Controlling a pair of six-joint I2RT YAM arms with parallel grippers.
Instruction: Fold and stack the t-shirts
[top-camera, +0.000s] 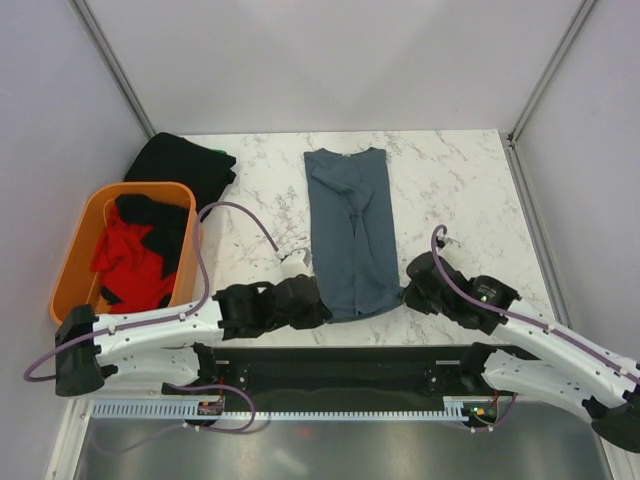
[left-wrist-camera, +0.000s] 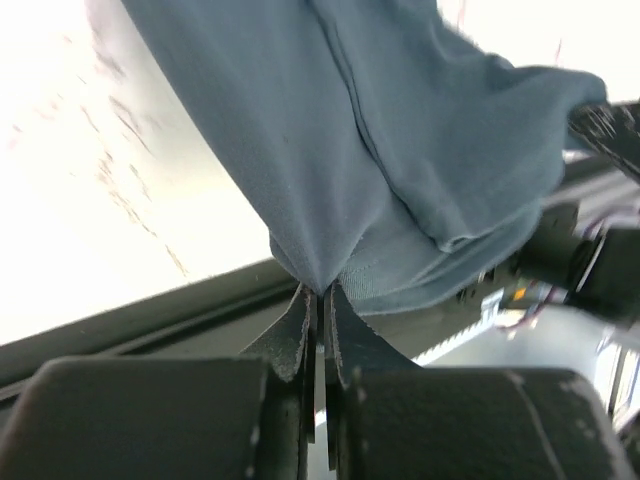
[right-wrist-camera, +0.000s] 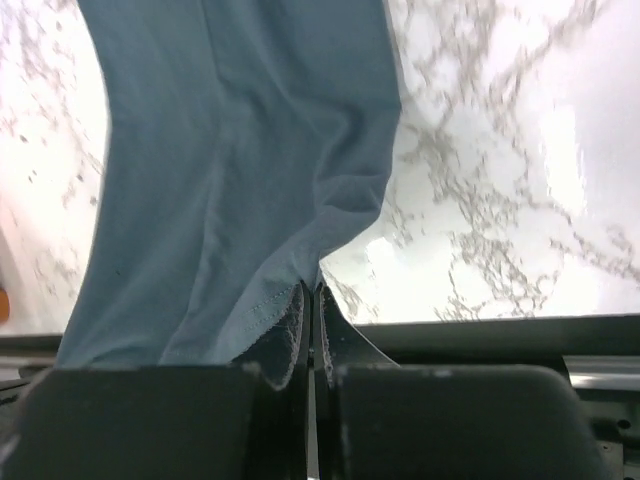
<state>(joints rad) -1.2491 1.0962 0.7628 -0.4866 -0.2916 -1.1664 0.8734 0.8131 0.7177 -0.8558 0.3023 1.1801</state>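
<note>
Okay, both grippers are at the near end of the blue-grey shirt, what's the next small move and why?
Probably lift both and carry the near hem toward the far end. The left gripper and right gripper are each shut on a near corner of the blue-grey shirt, which lies as a long narrow strip, so a halving fold seems next.

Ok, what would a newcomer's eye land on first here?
The slate blue-grey t-shirt lying lengthwise mid-table, both arms' jaws shut on its near corners. Then the orange basket at the left edge, holding red cloth and black cloth, with a black garment on the table behind it.
</note>
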